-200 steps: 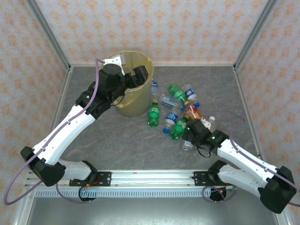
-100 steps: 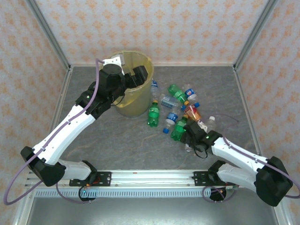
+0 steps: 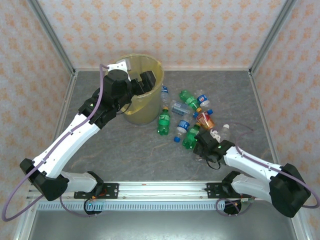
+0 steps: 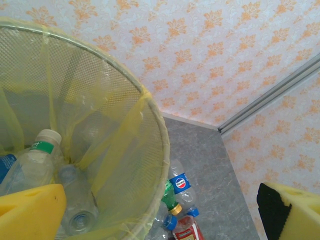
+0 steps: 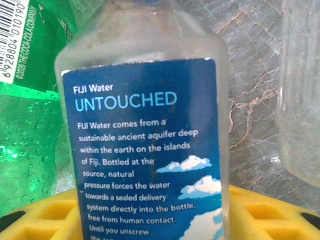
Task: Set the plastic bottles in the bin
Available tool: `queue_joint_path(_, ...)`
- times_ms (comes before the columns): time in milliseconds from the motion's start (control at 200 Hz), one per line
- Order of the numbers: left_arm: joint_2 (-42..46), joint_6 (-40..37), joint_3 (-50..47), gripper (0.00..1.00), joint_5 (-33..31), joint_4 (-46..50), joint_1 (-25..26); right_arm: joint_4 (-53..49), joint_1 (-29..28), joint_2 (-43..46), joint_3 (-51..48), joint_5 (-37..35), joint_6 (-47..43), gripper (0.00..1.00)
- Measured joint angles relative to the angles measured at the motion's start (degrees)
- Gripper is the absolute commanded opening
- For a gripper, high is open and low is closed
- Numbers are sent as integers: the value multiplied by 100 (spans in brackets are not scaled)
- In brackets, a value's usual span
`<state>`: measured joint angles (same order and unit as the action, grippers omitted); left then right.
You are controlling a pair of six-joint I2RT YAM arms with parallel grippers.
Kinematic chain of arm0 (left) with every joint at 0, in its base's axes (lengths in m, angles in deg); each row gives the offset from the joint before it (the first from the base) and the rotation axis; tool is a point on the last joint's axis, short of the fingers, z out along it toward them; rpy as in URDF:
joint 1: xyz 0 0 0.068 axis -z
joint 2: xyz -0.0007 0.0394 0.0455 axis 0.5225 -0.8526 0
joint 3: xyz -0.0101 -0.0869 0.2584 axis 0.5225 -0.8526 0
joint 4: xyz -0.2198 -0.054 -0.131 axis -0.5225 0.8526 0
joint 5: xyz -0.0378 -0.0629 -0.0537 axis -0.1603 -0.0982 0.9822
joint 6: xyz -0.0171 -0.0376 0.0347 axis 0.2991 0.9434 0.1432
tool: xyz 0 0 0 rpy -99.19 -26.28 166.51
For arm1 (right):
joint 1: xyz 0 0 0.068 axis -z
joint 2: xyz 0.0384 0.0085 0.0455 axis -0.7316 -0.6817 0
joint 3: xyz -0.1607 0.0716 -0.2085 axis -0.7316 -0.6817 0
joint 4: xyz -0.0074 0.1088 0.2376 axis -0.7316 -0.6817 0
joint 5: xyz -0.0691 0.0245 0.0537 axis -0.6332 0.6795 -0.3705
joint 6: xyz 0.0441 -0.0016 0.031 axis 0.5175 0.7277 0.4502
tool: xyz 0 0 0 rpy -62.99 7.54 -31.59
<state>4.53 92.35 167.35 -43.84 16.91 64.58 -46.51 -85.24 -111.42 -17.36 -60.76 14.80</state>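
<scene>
The right arm sinks lower over the table; the right gripper (image 3: 201, 153) narrows around the clear water bottle (image 5: 150, 145).

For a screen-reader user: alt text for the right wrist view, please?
A clear Fiji Water bottle with a dark blue label, close up at centre, above the yellow fingers along the bottom edge. A green bottle at left, another clear bottle at right, grey table behind.

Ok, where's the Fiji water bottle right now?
The Fiji water bottle is centre frame in the right wrist view, between a green bottle on its left and a clear bottle on its right.
</scene>
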Motion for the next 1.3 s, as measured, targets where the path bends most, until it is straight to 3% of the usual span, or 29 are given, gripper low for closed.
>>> queue_joint_path(195, 22, 55, -68, 99, 74, -52, -2, -291, 0, 717, 140, -173, -44, 50)
queue_joint_path(460, -24, 396, -149, 93, 734, -363, -22, -455, 0, 1220, 1080, -339, -378, 48)
queue_joint_path(701, -588, 610, 79, 84, 1405, -459, -22, -181, 0, 1025, 2253, -463, -1436, 46)
queue_joint_path(991, -922, 608, 306, 77, 2026, -369, -22, 269, -57, 540, 2872, -433, -2638, 44)
queue_joint_path(1301, -1259, 503, 634, 69, 2568, -365, 33, 551, -962, -15, 3104, -557, -3176, 45)
